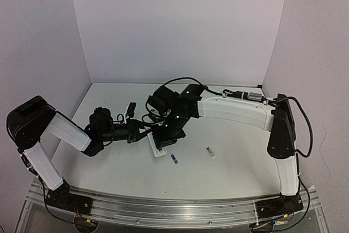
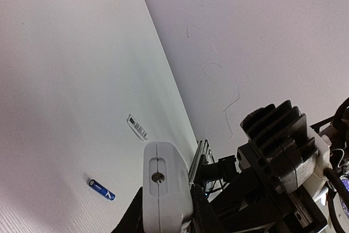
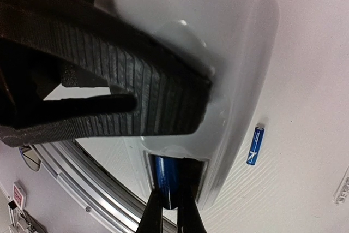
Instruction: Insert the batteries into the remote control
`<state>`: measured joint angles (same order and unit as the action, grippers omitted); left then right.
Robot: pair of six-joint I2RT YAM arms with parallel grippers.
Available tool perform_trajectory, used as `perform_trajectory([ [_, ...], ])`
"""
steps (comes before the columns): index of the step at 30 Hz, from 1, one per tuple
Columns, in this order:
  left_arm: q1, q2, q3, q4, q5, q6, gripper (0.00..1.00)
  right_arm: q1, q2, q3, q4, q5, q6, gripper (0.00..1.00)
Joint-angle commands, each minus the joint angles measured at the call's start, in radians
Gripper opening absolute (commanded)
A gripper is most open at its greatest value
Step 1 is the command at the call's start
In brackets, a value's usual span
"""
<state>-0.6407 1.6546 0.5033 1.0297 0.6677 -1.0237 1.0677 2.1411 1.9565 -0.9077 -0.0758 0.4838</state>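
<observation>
Remote control [image 1: 158, 149] gripped mid-table, one cell at its recess

Left gripper [image 2: 166, 211] is clamped on the remote's end; from above, both arms hide most of the handset. Right gripper [image 3: 170, 214], fingertips pressed onto the held battery [image 3: 165, 181], leaves only its blue middle showing in the recess. Loose battery [image 1: 174, 159] lies just right; its label and the cover piece [image 1: 210, 152] print are too small to read. Table [image 1: 240, 173] runs on to the right wall.
</observation>
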Motion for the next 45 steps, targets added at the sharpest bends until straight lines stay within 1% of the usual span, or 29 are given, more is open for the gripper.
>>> perform_trajectory([
  [1, -0.079, 0.003, 0.081, 0.177, 0.182, -0.093, 0.00, -0.011, 0.087, 0.093, 0.277, 0.050, -0.043, 0.00],
  [5, -0.079, -0.009, 0.081, 0.161, 0.174, -0.082, 0.00, -0.010, 0.094, 0.098, 0.282, 0.025, -0.088, 0.00],
  [11, -0.079, -0.037, 0.082, 0.119, 0.150, -0.056, 0.00, -0.010, 0.096, 0.089, 0.286, -0.008, -0.110, 0.05],
  [15, -0.079, -0.043, 0.077, 0.121, 0.145, -0.054, 0.00, -0.010, 0.101, 0.091, 0.289, -0.014, -0.110, 0.11],
  [18, -0.079, -0.042, 0.077, 0.131, 0.147, -0.058, 0.00, -0.010, 0.106, 0.087, 0.294, 0.004, -0.084, 0.13],
  [26, -0.079, -0.024, 0.072, 0.165, 0.155, -0.084, 0.00, -0.009, 0.105, 0.063, 0.320, 0.023, -0.056, 0.13],
  [30, -0.079, -0.038, 0.078, 0.112, 0.134, -0.068, 0.00, -0.008, 0.080, 0.034, 0.321, 0.049, -0.048, 0.14],
  [36, -0.077, -0.099, 0.055, 0.017, 0.053, -0.026, 0.00, -0.009, 0.022, -0.017, 0.322, 0.119, -0.028, 0.16],
  [45, -0.077, -0.106, 0.038, 0.050, 0.012, -0.050, 0.00, -0.008, -0.012, -0.020, 0.322, 0.134, -0.006, 0.19],
])
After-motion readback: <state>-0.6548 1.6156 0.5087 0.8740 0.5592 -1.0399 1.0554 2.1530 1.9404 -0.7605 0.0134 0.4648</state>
